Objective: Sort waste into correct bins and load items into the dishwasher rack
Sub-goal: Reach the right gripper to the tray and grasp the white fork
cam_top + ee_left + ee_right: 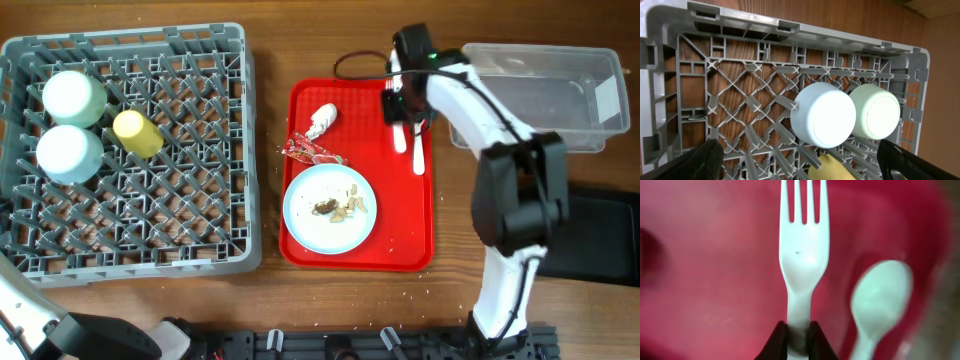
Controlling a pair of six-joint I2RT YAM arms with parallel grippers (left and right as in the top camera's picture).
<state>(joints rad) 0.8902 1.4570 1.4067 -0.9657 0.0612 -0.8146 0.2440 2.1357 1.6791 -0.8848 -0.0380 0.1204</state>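
My right gripper [400, 108] is shut on the handle of the white fork [802, 255] over the red serving tray [410, 240]. The white spoon [880, 300] lies just right of the fork [399, 135]. The tray also holds the white plate [310, 225] with brown food scraps [340, 207], the crumpled napkin [321, 121] and the red wrapper [310, 152]. The grey dishwasher rack [180, 230] holds the yellow cup [137, 133], the pale green bowl [72, 97] and the mint bowl [68, 152], both upside down. My left gripper [800, 152] is open above the rack [740, 105].
The clear plastic tub [545, 95] with a white label stands at the back right, beside my right arm. The flat black tray [600, 235] lies at the right edge. A black cable [350, 62] loops behind the red tray.
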